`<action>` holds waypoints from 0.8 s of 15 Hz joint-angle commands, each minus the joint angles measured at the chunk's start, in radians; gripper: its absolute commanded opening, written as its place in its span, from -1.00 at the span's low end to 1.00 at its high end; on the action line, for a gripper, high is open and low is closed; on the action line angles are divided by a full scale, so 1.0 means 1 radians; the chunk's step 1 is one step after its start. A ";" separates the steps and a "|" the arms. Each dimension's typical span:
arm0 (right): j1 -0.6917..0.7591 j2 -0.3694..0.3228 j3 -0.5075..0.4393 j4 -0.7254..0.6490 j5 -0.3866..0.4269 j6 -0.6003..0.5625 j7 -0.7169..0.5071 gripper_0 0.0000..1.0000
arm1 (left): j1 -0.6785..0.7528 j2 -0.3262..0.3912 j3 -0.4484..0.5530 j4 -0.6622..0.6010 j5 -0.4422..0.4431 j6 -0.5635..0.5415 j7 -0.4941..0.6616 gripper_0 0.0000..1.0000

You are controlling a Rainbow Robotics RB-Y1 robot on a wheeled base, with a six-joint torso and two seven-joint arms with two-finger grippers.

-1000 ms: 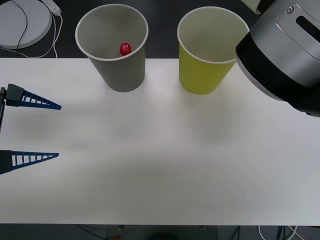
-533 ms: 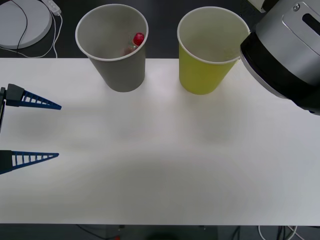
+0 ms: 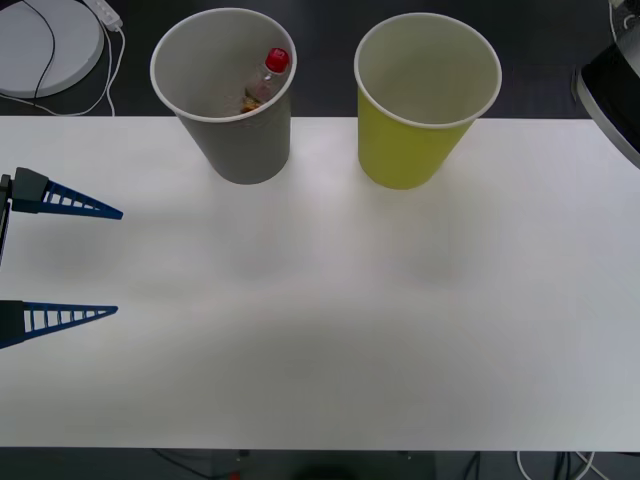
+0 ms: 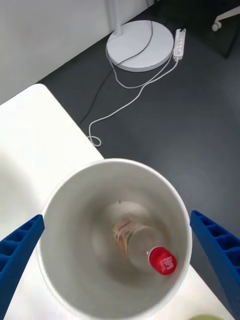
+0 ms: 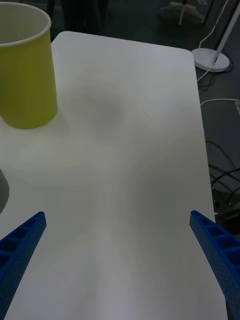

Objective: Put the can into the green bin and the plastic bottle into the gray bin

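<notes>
A large gray paper-cup-shaped bin (image 3: pixel 228 100), tapered toward its base with a thin white rim and a smooth pale inside, stands at the far edge of the plain white matte table (image 3: pixel 330 310), left of centre. Inside it lies the small clear plastic bottle (image 3: pixel 262 82) with a glossy red screw cap, tilted so the cap leans against the bin's right inner wall near the rim; a bit of printed label shows on its body. In the right wrist view the same bottle (image 4: pixel 145 250) rests at the bottom of the gray bin (image 4: pixel 75 240), cap uppermost.

To the right of it, apart, stands the large yellow-green paper-cup-shaped bin (image 3: pixel 415 140), of the same tapered form with a white rim and pale interior.

The left gripper (image 3: pixel 75 262), with blue ribbed wedge-shaped fingers, hovers at the left edge of the table, spread wide and holding nothing. The right gripper (image 4: pixel 120 270) hangs above the gray bin, its blue ribbed fingers (image 4: pixel 17 250) set wide apart on either side of the rim, gripping nothing.
</notes>
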 commanded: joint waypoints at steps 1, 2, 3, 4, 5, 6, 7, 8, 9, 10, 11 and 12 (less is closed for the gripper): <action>0.053 -0.095 0.000 -0.154 -0.063 -0.051 0.000 1.00 | 0.000 0.000 0.000 0.000 0.000 0.000 0.000 1.00; 0.075 -0.130 0.000 -0.214 -0.088 -0.057 0.000 1.00 | 0.000 0.000 0.000 0.000 0.000 0.000 0.000 1.00; 0.098 -0.160 0.000 -0.263 -0.108 -0.060 0.000 1.00 | 0.000 0.000 0.000 0.000 0.000 0.000 0.000 1.00; 0.119 -0.190 0.000 -0.314 -0.128 -0.060 0.000 1.00 | 0.000 0.000 0.000 0.000 0.000 0.000 0.000 1.00; 0.154 -0.229 0.000 -0.392 -0.135 -0.060 0.000 1.00 | 0.000 0.000 0.000 0.000 0.000 0.000 0.000 1.00; 0.177 -0.256 0.000 -0.443 -0.140 -0.060 0.000 1.00 | 0.000 0.000 0.000 0.000 0.000 0.000 0.000 1.00; 0.219 -0.298 -0.003 -0.521 -0.149 -0.060 0.000 1.00 | 0.000 0.000 0.000 0.000 0.000 0.000 0.000 1.00; 0.248 -0.325 -0.011 -0.578 -0.154 -0.059 0.000 1.00 | 0.000 0.000 0.000 0.000 0.000 0.000 0.000 1.00; 0.279 -0.354 -0.022 -0.639 -0.160 -0.060 0.000 1.00 | 0.000 0.000 0.000 0.000 0.000 0.000 0.000 1.00; 0.322 -0.391 -0.040 -0.716 -0.167 -0.060 0.000 1.00 | 0.000 0.000 0.000 0.000 0.000 0.000 0.000 1.00; 0.358 -0.416 -0.055 -0.774 -0.172 -0.056 0.000 1.00 | 0.000 0.000 0.000 0.000 0.000 0.000 0.000 1.00; 0.397 -0.442 -0.069 -0.831 -0.178 -0.045 0.000 1.00 | 0.000 0.000 0.000 0.000 0.000 0.000 0.000 1.00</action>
